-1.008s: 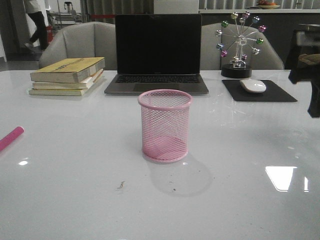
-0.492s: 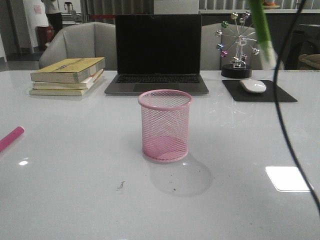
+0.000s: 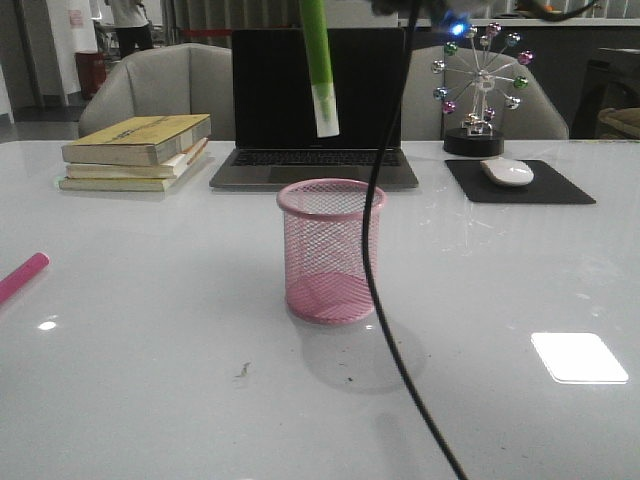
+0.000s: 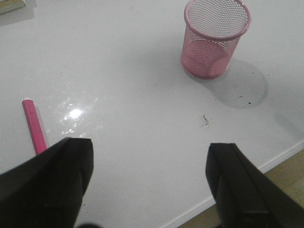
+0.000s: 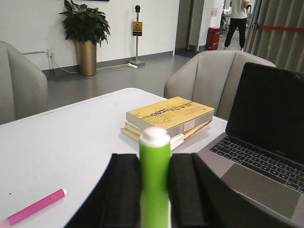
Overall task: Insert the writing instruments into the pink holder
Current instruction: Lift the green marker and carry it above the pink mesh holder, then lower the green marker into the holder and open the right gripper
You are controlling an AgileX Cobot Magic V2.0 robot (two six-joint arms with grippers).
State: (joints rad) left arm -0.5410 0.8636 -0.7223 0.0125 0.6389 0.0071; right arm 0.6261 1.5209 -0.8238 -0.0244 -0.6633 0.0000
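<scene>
The right gripper [image 5: 154, 190] is squeezing the green marker [image 3: 319, 70] between its two black fingers [image 5: 124, 190]. The marker is hanging almost straight up and down, high over the table [image 3: 150, 380], with its white end pointing down. From the front it is looking lined up just above the pink holder [image 3: 331, 250], a bit toward the holder's left side, and not touching it.

The pink holder is standing upright in the middle of the table, in front of the laptop [image 3: 317, 100]. It is looking empty inside.

The pink marker [image 3: 22, 276] is lying flat near the left edge of the table, well apart from the holder. The left gripper [image 4: 149, 185] is hovering above that part of the table with its jaws spread wide and nothing in them.

To do this step well, I think the arm should be keeping the green marker straight and moving its tip over the middle of the ring, not the rim. Then it should be going down slowly, and letting go only when the tip is well inside, so the marker is not bouncing out or tipping the light cup over.
</scene>
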